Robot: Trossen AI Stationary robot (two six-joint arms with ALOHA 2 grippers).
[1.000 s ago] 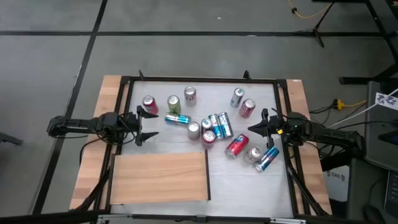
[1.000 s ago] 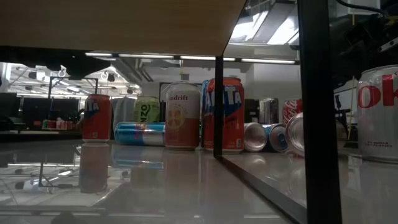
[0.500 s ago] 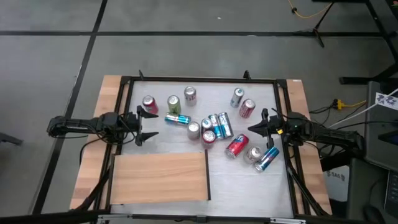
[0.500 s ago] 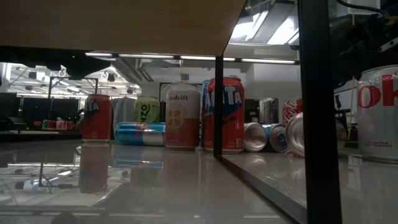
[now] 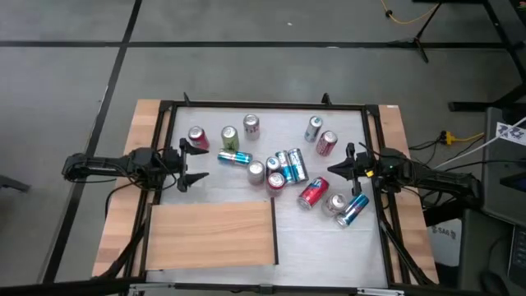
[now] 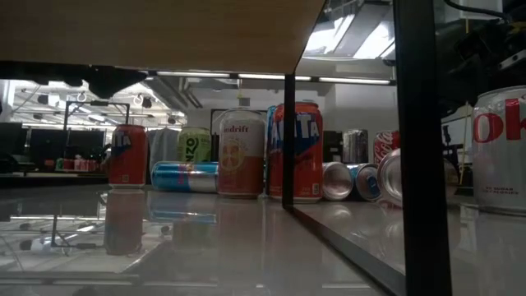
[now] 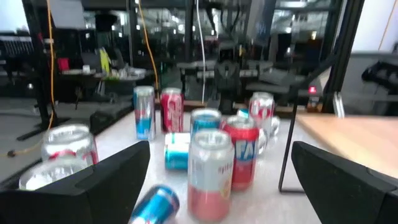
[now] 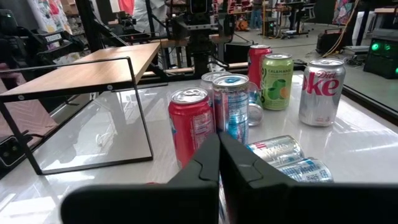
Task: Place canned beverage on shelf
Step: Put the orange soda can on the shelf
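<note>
The shelf [image 5: 212, 234] is a light-brown wood panel raised on thin dark legs at the table's near left; it also shows in the right wrist view [image 8: 93, 68] and from below in the low view [image 6: 164, 33]. Several cans stand and lie on the white table beyond it, among them a red can [image 5: 196, 136], a green can [image 5: 229, 137] and a blue can lying on its side [image 5: 234, 157]. My left gripper [image 5: 196, 167] is open and empty at the table's left, facing the cans [image 7: 210, 174]. My right gripper [image 5: 335, 170] is shut and empty at the table's right, facing a red can [image 8: 191, 127].
More cans crowd the table's middle and right: a cluster [image 5: 283, 168], a red can on its side [image 5: 312, 194], a blue one on its side [image 5: 353, 209]. A dark frame [image 5: 263, 105] runs round the table. Bare table lies to the right of the shelf [image 5: 329, 247].
A dark part of an arm still shows in the low view at upper left, just under the shelf's edge. In the high view both grippers and all cans stand as before.
</note>
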